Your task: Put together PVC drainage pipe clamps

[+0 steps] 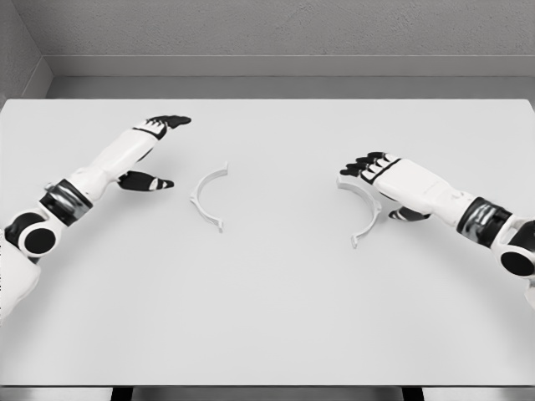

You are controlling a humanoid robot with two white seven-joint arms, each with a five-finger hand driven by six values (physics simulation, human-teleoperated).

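**Two clamp halves lie on the worktop, one hand beside each**

The white worktop [267,326] fills most of the frame, its near edge running along the bottom; the lower half of it is bare surface.

At the lower left the left arm [50,213] comes in, and at the lower right the right arm [481,221] likewise; both reach up and inward toward the middle of the frame.

Right of centre lies the right clamp half [370,210], a thin white arc bulging toward the right, its lower end pointing down-left; the right hand [393,180] sits over its upper part, fingers extended toward the left and lying flat, thumb tucked below near the arc; whether the fingers actually press on the piece I cannot tell, but they do not wrap around it, so the hand reads as spread rather than grasping.

Left of centre lies the left clamp half [206,197], a matching arc bulging toward the left; it rests free on the worktop, apart from the other half.

Just left of it is the left hand [149,154], fingers stretched out toward the upper right, thumb pointing right toward the arc without reaching it; it holds nothing.

Across the top of the frame, grey walls [276,29] rise behind the far worktop edge.
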